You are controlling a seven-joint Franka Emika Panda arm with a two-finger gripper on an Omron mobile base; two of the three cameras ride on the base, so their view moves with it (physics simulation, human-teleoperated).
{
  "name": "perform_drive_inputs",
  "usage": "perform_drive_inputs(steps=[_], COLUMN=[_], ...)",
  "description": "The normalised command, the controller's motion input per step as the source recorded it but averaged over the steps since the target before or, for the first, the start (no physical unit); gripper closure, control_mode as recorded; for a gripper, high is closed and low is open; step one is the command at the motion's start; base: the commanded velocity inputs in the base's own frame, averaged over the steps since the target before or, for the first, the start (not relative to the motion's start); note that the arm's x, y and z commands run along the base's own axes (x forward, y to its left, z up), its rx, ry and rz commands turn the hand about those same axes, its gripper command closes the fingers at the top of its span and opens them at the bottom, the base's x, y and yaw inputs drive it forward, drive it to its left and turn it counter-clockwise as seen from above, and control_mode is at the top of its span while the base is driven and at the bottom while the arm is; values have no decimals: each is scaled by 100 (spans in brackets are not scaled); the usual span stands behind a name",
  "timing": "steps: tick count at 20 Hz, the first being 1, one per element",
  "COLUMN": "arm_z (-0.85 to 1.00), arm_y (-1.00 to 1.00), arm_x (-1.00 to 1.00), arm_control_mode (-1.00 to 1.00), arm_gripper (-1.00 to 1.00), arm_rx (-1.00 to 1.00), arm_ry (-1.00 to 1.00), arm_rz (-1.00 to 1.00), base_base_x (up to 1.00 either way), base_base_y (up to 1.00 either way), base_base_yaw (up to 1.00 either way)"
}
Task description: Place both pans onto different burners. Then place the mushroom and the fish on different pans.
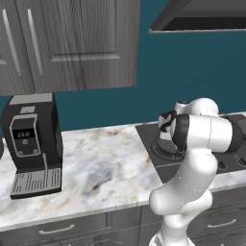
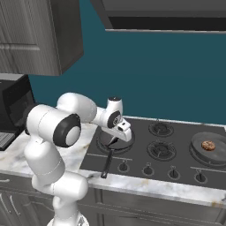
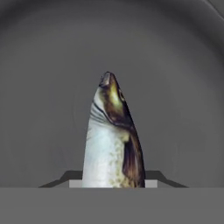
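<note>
Jaws pinch the fish (image 3: 111, 140) around mid-body, head pointing away from the hand, down toward the grey floor of the near pan (image 3: 39, 87) just beneath. In the right base view the gripper (image 2: 118, 132) sits low over that pan (image 2: 102, 142) on the front-left burner, handle (image 2: 107, 165) sticking out toward the knobs.

Fish reads as light, slim, probably slick-skinned and a bit soft; mid-body across the narrow flanks looks like the sensible hold, and a tail-end grip could let it swing or slip.

The mushroom (image 2: 208, 145) already lies in the other pan (image 2: 211, 152) on the right burner, well apart. Cooktop (image 2: 137, 154) between them carries empty burners (image 2: 161, 149).
</note>
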Motion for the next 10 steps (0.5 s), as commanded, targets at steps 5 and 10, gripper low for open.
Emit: perform_drive_inputs(steps=[5, 10], arm_z=[0, 0], arm_y=[0, 0], arm_x=[7, 4], arm_control_mode=[-100, -100], arm_gripper=[100, -100], arm_rx=[0, 0], arm_ry=[1, 3], arm_rz=[0, 0], base_base_x=[0, 0], base_base_y=[0, 0], base_base_yaw=[0, 0])
